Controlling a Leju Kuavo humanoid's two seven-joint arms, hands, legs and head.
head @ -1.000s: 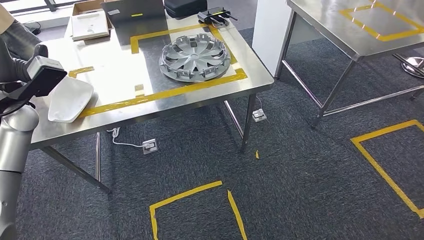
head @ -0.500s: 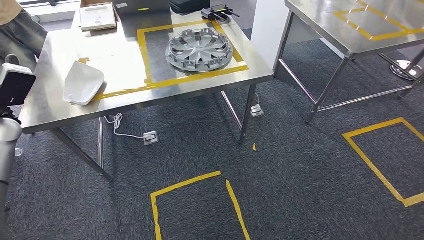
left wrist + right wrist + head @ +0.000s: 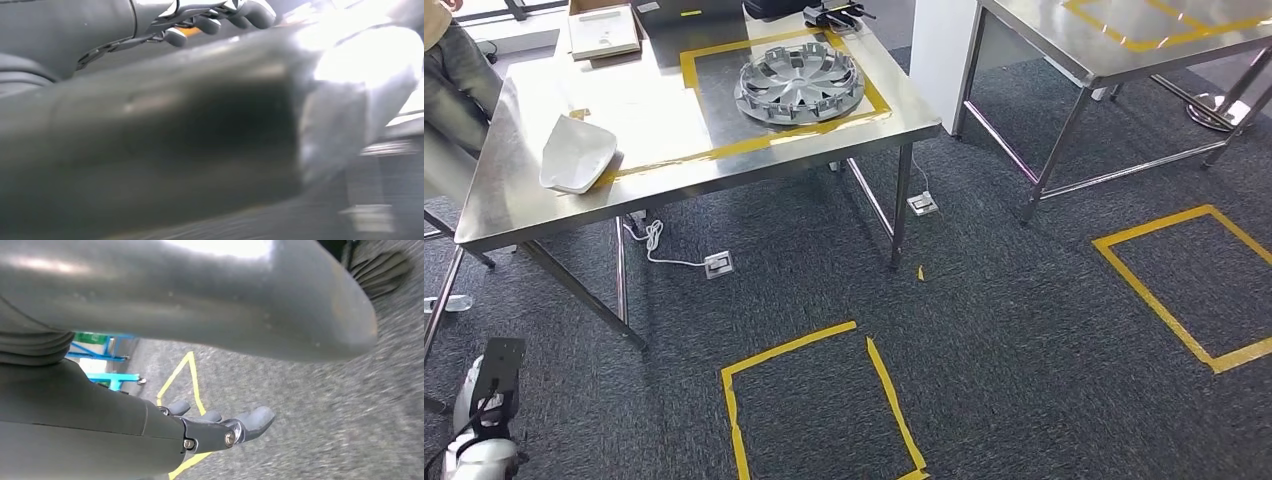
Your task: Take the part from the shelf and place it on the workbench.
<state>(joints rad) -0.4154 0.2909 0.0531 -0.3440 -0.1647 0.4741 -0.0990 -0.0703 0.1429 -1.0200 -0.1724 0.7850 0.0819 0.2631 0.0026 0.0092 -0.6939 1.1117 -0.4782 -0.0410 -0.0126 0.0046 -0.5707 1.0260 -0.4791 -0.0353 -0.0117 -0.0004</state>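
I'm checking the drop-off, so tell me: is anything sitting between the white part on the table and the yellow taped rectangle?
Nothing visible. The white part lies on the table just beside the taped rectangle, with bare steel between them. A hubcap already takes up much of the rectangle's inside.

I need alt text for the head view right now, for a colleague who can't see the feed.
A steel workbench marked with yellow tape holds a silver wheel cover inside the taped rectangle and a white curved part near its left end. In front lies dark carpet with yellow tape squares, a second steel table at upper right, and a person's legs at upper left.
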